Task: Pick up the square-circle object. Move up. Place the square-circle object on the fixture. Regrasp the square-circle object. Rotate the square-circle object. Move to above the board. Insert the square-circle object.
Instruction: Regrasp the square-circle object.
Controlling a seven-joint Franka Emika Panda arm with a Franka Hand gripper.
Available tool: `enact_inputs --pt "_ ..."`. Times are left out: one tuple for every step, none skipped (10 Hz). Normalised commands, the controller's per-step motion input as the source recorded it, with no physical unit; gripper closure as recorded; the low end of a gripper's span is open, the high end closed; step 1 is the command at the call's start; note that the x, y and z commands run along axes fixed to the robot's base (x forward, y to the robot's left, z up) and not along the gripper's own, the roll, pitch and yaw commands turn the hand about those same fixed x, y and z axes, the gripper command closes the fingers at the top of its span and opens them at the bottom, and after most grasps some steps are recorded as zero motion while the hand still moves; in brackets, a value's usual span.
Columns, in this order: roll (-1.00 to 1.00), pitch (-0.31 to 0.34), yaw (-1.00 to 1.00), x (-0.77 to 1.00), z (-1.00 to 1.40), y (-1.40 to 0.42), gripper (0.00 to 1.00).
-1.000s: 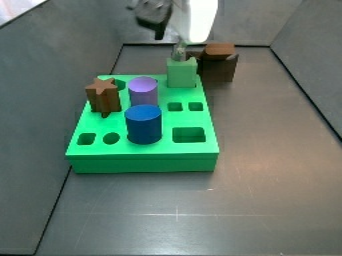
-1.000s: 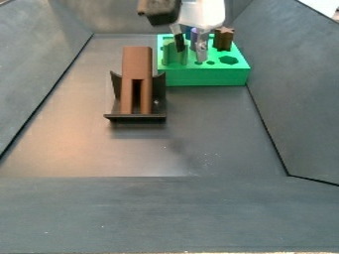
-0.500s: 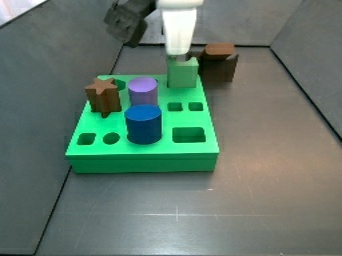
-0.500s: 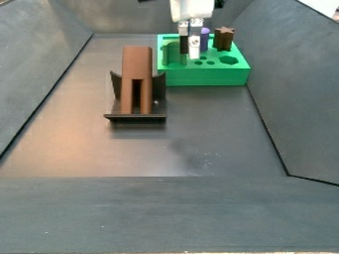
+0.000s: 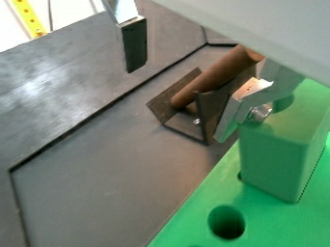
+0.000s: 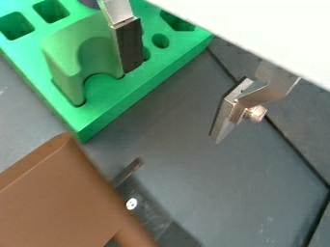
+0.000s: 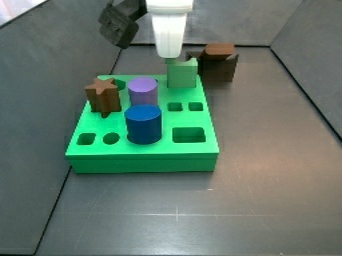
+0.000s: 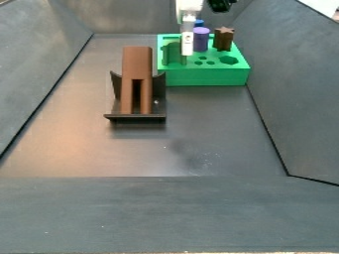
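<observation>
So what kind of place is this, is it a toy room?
More likely a robot test bench. A dark walled floor holds a green board with shaped pegs, a brown bar rests on the fixture, and the gripper hangs above the board, open and empty.

The pincer [image 6: 187, 68] has two flat silver plate fingers [image 6: 241, 104] with dark pads; one carries what looks like a small screw. Its body [image 7: 168, 28] is white, backed by a dark wrist part.

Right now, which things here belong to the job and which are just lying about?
Job: square-circle object resting on the fixture; board; gripper, open, over the pale green peg.
Not needed: star peg, purple cylinder, blue cylinder, pale green peg, dark brown notched block.
</observation>
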Motion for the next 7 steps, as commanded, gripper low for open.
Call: enact_inputs --pt "0.10 0.182 -0.04 1.00 -0.04 0.00 0.00" --pt "0.10 0.182 -0.02 1.00 -0.04 0.00 0.00" --pt "0.08 0.170 0.02 1.00 -0.03 -0.01 0.00" --pt "0.08 0.166 0.04 1.00 -0.03 -0.01 0.00" --pt "0.07 0.157 0.05 1.00 -0.03 -0.02 0.00" --pt "0.06 0.150 0.05 1.00 -0.02 -0.02 0.00" --pt "0.05 0.147 0.05 1.00 -0.02 -0.02 0.00"
